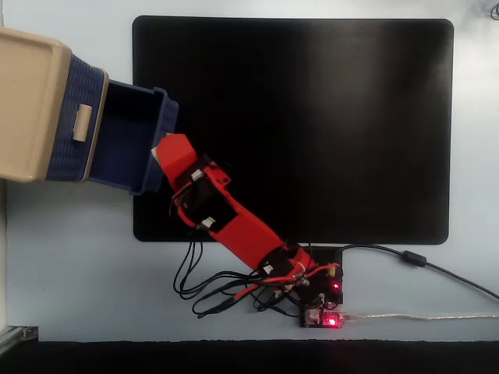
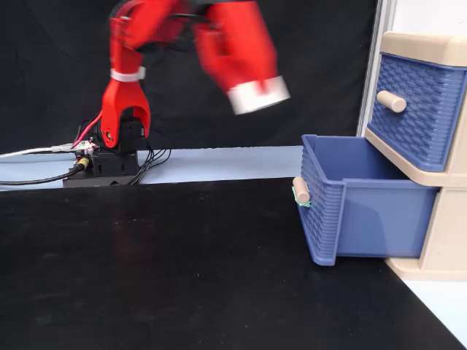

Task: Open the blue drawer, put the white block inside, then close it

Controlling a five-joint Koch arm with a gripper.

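The blue drawer [image 1: 125,132] [image 2: 365,204] stands pulled out of the beige cabinet [image 1: 27,101] [image 2: 449,240], and I see nothing inside it. My red gripper [image 1: 161,151] [image 2: 255,87] is raised and shut on the white block [image 2: 257,95], which is motion-blurred in that fixed view. Seen from above, only a white sliver of the block [image 1: 156,153] shows at the gripper's tip, right at the drawer's front wall and covering its handle. From the side, the block hangs well above the mat, left of the drawer's front and its beige handle [image 2: 300,191].
The upper blue drawer [image 1: 74,125] [image 2: 412,109] is shut. A black mat [image 1: 312,117] [image 2: 146,277] covers the table. The arm's base [image 1: 320,300] [image 2: 102,160] with loose cables sits at the mat's edge.
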